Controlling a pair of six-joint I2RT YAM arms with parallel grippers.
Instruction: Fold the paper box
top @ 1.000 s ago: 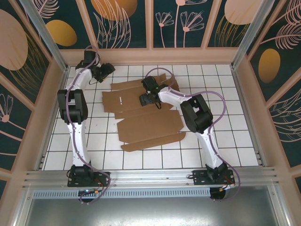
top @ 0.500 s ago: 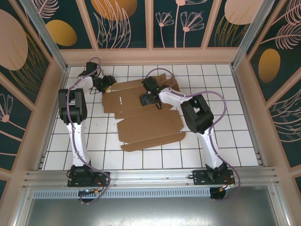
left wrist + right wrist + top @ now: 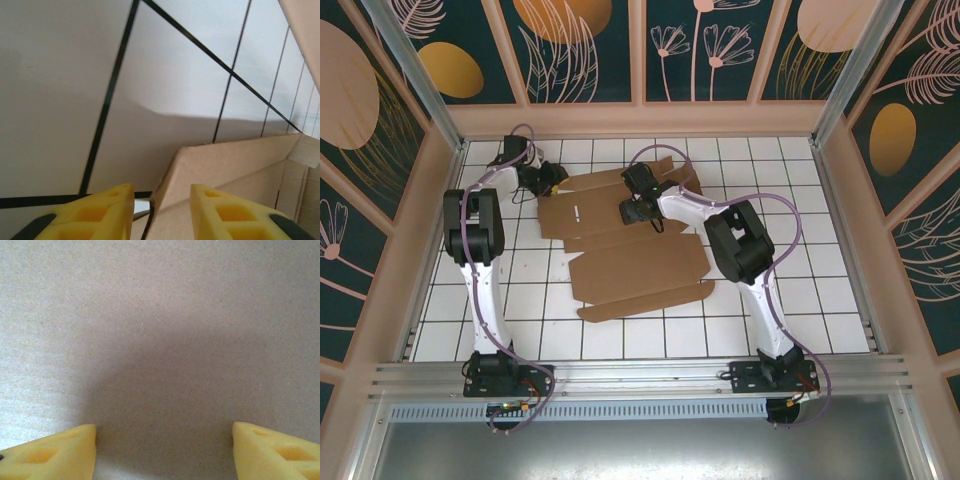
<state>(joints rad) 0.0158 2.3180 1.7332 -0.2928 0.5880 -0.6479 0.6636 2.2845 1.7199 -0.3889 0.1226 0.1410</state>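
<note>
The paper box (image 3: 630, 255) lies as a brown die-cut cardboard sheet spread over the white tiled floor, its far flaps a little raised. My left gripper (image 3: 549, 179) sits at the sheet's far-left corner. In the left wrist view its yellow fingers (image 3: 100, 212) stand open, and a lifted corner of the cardboard flap (image 3: 225, 165) lies in the gap. My right gripper (image 3: 632, 212) presses down on the sheet's upper middle panel. Seen from the right wrist, plain cardboard (image 3: 160, 340) lies close under the wide-open fingertips (image 3: 55, 455).
The floor (image 3: 820, 250) of white tiles with black grout lines spreads to both sides of the sheet. Peach frame walls (image 3: 640, 115) with dark floral panels close in the far and side edges. A metal rail (image 3: 640, 375) crosses the near edge.
My left gripper has moved right and a little nearer, from beside the far-left tiles to the sheet's far-left corner. The right arm and the sheet have stayed put.
</note>
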